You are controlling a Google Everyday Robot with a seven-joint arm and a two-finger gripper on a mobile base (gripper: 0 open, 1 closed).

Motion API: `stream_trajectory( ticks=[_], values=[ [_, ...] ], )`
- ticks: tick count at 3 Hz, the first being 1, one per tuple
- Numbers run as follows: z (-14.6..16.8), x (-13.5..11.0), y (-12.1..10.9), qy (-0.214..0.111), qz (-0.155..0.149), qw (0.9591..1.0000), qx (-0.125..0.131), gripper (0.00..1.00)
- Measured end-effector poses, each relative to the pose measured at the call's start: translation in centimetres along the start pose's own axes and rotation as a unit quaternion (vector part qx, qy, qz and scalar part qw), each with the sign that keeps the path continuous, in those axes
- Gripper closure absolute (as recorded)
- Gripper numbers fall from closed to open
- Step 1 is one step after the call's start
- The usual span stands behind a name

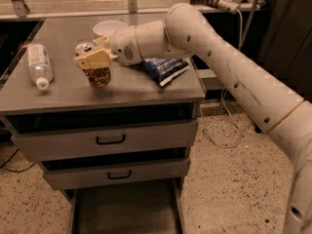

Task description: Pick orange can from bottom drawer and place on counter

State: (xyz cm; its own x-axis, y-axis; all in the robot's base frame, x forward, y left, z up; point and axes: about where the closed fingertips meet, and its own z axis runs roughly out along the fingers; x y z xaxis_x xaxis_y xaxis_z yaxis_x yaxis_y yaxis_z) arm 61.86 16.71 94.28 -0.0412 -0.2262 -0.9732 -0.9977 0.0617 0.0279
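Note:
The orange can (pixel 99 75) is over the middle-left of the counter (pixel 63 96), with its silver top (pixel 85 47) tilted to the left. Its base is at or just above the counter surface. My gripper (pixel 95 58) is shut on the can's upper part, and its tan fingers (pixel 92 60) clasp the can across its body. The white arm reaches in from the right. The bottom drawer (pixel 126 211) is pulled open below, and the part of its floor in view is bare.
A clear plastic bottle (pixel 38 65) lies on the counter's left side. A blue snack bag (pixel 165 68) lies right of the can, under my wrist. A white bowl (pixel 109 27) stands behind the gripper. The two upper drawers (pixel 109 140) are closed.

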Motion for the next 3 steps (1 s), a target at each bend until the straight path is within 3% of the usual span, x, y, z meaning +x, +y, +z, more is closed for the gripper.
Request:
stream_trajectory(
  ticks=[2,3],
  values=[
    [3.4,2.1,-0.3,-0.004,0.015,0.9992,-0.037,1.00],
    [3.6,2.2,-0.2,-0.005,0.018,0.9990,-0.040,1.00]
  ],
)
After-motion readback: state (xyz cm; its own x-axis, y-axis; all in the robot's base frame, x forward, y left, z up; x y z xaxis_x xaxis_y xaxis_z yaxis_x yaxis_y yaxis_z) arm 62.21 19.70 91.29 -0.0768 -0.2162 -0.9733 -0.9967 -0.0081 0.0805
